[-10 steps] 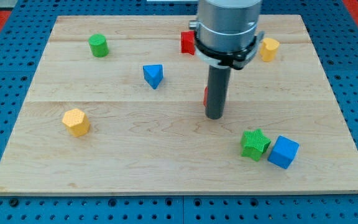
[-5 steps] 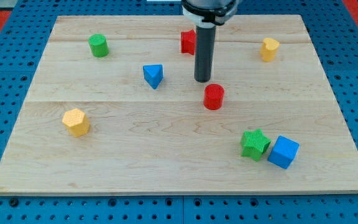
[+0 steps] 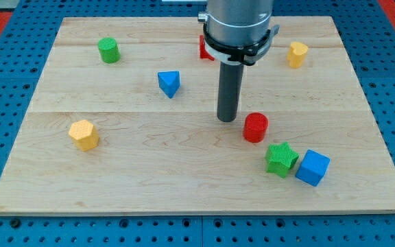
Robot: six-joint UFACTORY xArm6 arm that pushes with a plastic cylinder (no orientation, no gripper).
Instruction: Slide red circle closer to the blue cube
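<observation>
The red circle [image 3: 255, 127] is a short red cylinder standing right of the board's middle. The blue cube [image 3: 313, 167] sits near the view's bottom right, with a green star [image 3: 280, 158] touching its left side. My tip [image 3: 227, 119] rests on the board just left of and slightly above the red circle, a small gap apart. The green star lies between the red circle and the blue cube.
A blue triangle [image 3: 169, 83] lies left of the rod. A green cylinder [image 3: 108, 49] is at top left, a yellow hexagon [image 3: 84, 134] at left, a yellow block [image 3: 296, 53] at top right. A red block [image 3: 205, 48] is partly hidden behind the arm.
My tip moved toward the view's bottom, and the red circle slid down and right, closer to the green star and blue cube.
</observation>
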